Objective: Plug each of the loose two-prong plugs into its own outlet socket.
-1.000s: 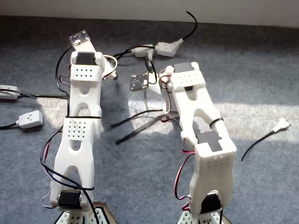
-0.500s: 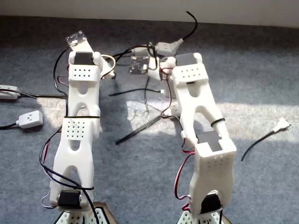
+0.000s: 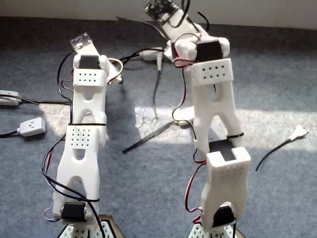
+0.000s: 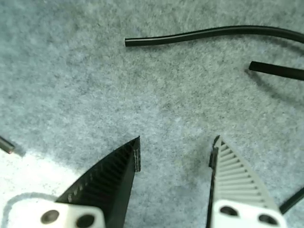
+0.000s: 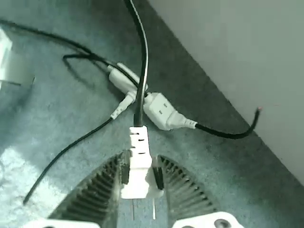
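Near the far wall (image 5: 237, 47), my right gripper (image 5: 140, 176) pinches a white plug (image 5: 137, 152), its black cord (image 5: 141, 61) crossing the socket (image 5: 161, 111) below. My left gripper (image 4: 175, 154) gapes empty over carpet (image 4: 71, 71) near loose cables (image 4: 204, 34). A second plug (image 3: 299, 132) lies far right, a second socket (image 3: 31, 126) far left.

White plug (image 5: 138, 164); carpet (image 5: 57, 118) apparently grey.

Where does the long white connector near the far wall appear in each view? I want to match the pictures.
High view: the white connector lies upper centre, just left of the right arm, near the wall.
Right wrist view: the connector lies beyond the held two-prong plug, beside a slotted socket.
Left wrist view: it faces carpet and loose black cords.
Shared landmark: the wall's foot, behind the connector.
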Robot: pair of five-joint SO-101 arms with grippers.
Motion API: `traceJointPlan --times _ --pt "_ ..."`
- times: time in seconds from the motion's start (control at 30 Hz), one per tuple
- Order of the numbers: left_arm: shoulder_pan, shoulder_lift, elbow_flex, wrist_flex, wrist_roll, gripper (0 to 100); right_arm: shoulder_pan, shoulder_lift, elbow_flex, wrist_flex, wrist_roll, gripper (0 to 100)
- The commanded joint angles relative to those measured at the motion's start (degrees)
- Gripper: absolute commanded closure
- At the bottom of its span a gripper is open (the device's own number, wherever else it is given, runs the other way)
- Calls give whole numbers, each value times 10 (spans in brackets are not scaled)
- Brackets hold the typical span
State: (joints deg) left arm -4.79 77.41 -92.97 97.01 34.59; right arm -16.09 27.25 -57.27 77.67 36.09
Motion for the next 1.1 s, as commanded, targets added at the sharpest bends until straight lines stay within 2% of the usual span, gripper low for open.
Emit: traceJointPlan --times 0.0,0.1,0.17,0.27,0.4,0.57,0.73,0.8,0.87,0.97,1.07 --pt "-3 -14 -24 -4 5 755 6 -32 -95 4 -57 990" --pt "-18 -13 -25 -3 8 755 21 -31 -99 0 -82 990" --pt "-3 -13 -25 -2 5 755 30 -31 -99 -9 -122 990" --pt "59 -17 -26 22 -18 755 45 -31 -99 -22 -194 990" --pt "152 -59 -22 43 -129 755 51 -30 -99 -24 -229 990" --pt "205 -88 -24 43 -134 756 59 -30 -99 -26 -269 990" --pt "253 -152 -23 43 -138 874 63 -30 -99 -68 -276 990" --pt "236 -170 -22 43 -138 930 68 -31 -99 -65 -274 990" --pt "184 -173 -22 42 -139 950 78 -31 -99 -65 -263 983" --pt "78 -162 -22 39 -131 924 87 -30 -98 -66 -266 920" --pt "15 -132 -23 37 -77 886 97 -30 -98 -69 -307 863"
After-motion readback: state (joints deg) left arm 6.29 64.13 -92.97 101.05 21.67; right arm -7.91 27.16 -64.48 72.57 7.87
